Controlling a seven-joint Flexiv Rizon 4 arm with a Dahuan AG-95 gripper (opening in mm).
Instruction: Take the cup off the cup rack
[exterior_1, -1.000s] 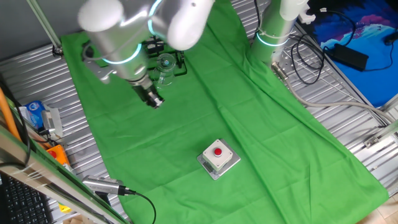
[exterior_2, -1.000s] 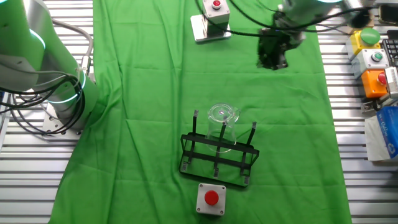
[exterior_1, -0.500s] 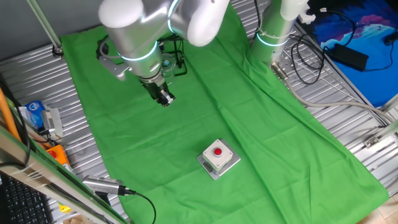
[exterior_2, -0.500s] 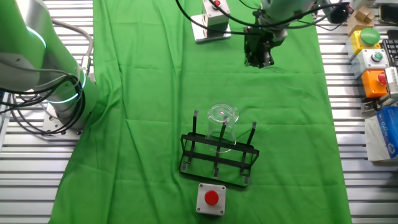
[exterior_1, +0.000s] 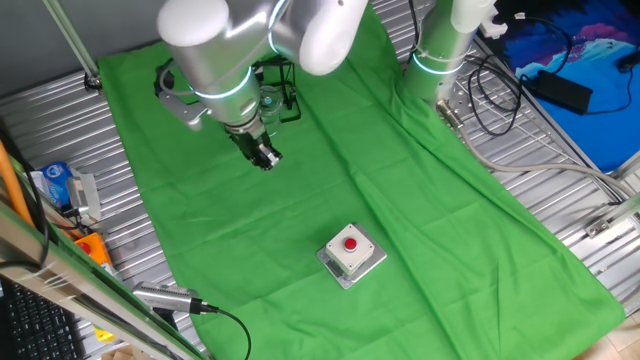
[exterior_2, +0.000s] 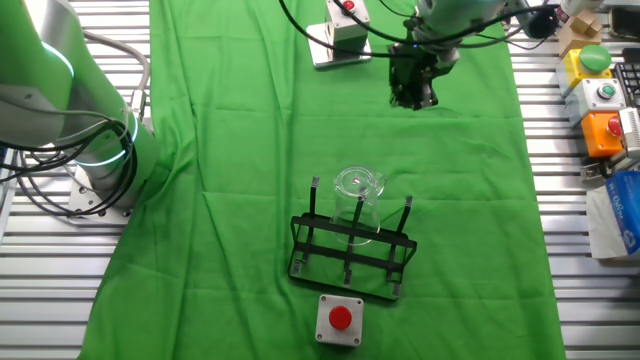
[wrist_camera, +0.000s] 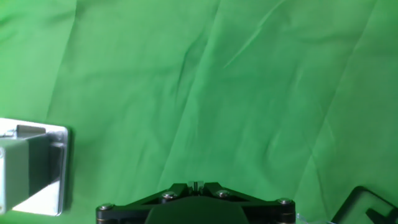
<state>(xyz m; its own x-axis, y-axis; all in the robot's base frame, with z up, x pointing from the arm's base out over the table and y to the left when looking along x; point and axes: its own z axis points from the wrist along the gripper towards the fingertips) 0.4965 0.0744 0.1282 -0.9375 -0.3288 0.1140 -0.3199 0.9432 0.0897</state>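
Note:
The cup (exterior_2: 357, 194) is a clear glass mug hanging upside down on a peg of the black wire cup rack (exterior_2: 351, 257) on the green cloth. In the one fixed view the arm hides most of the cup (exterior_1: 268, 102) and the cup rack (exterior_1: 289, 93). My gripper (exterior_2: 411, 90) is shut and empty. It hovers over bare cloth, well apart from the rack and the cup. In the hand view my gripper (wrist_camera: 196, 184) has its fingertips pressed together, and a dark corner of the rack (wrist_camera: 365, 204) shows at the bottom right.
A grey box with a red button (exterior_2: 340, 318) sits just in front of the rack. A second one (exterior_2: 339, 29) lies near the gripper and shows in the hand view (wrist_camera: 32, 168). More button boxes (exterior_2: 600, 95) stand at the right edge. A second arm's base (exterior_2: 95, 150) stands at the left.
My gripper moved sideways over the cloth during the first half second, so the arm now covers much of the cup in one fixed view. It has barely moved since. Cup and rack are unmoved.

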